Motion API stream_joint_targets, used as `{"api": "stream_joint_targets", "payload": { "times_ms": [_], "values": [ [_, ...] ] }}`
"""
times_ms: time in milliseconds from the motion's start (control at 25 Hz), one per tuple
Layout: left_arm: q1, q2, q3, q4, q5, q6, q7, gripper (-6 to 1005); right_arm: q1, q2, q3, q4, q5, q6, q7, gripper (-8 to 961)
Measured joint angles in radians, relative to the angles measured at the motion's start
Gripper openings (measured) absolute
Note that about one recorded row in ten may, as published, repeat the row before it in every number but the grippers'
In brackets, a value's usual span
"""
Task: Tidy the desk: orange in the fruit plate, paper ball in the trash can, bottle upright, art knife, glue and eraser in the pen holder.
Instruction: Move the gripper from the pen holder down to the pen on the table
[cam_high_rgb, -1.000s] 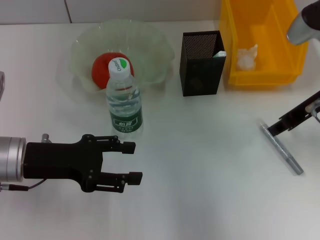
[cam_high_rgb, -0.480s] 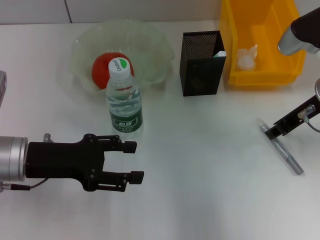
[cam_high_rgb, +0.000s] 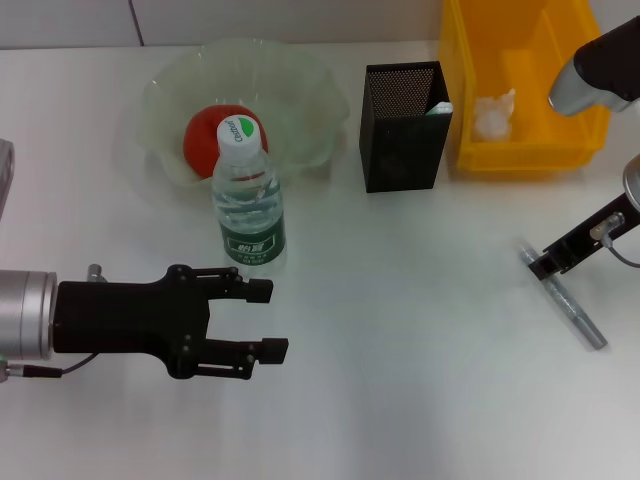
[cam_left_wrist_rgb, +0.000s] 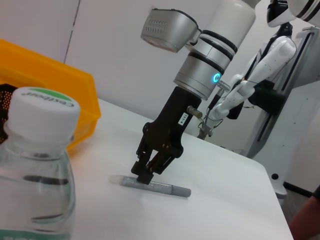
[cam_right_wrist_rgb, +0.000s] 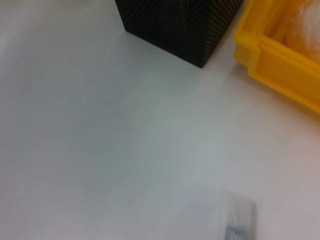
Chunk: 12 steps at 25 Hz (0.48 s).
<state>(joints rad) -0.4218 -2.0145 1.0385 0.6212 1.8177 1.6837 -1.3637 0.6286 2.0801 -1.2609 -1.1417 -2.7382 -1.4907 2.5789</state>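
At the left of the tabletop (cam_high_rgb: 400, 330) the left gripper (cam_high_rgb: 265, 320) is being held low and level, its jaws spread wide around nothing and aimed rightward. The bottle (cam_high_rgb: 247, 195) is already standing upright just beyond those jaws, touching nothing, in front of the fruit plate (cam_high_rgb: 300, 80), where the orange (cam_high_rgb: 205, 135) is lying. Further right, the pen holder (cam_high_rgb: 402, 125) is standing beside the trash can (cam_high_rgb: 530, 90), in which the paper ball (cam_high_rgb: 493, 117) is resting. The art knife (cam_high_rgb: 572, 310), a slim grey stick, is lying flat near the right edge, its long axis being run from the near right corner back toward the middle. The right gripper (cam_left_wrist_rgb: 146, 172) is being poised at the far end of that stick, coming down from above; in the left wrist view its jaws are drawn narrow at the handle, though whether the knife is actually being pinched cannot be told. The right arm is plainly the nearer one, and the pen holder is lying back and leftward from it.
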Motion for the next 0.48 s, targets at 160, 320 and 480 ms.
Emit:
{"api": "stream_joint_targets", "payload": {
  "times_ms": [160,320,480],
  "values": [
    [0.0,0.0,0.0,0.0,0.0,-0.004,0.0,783,0.001,0.0,0.0,0.011,0.0,0.019,-0.002,250],
    [0.0,0.0,0.0,0.0,0.0,-0.004,0.0,783,0.001,0.0,0.0,0.014,0.0,0.026,-0.009,129],
    [0.0,-0.001,-0.001,0.0,0.0,-0.004,0.0,783,-0.002,0.0,0.003,0.005,0.001,0.026,-0.014,40]
  ]
}}
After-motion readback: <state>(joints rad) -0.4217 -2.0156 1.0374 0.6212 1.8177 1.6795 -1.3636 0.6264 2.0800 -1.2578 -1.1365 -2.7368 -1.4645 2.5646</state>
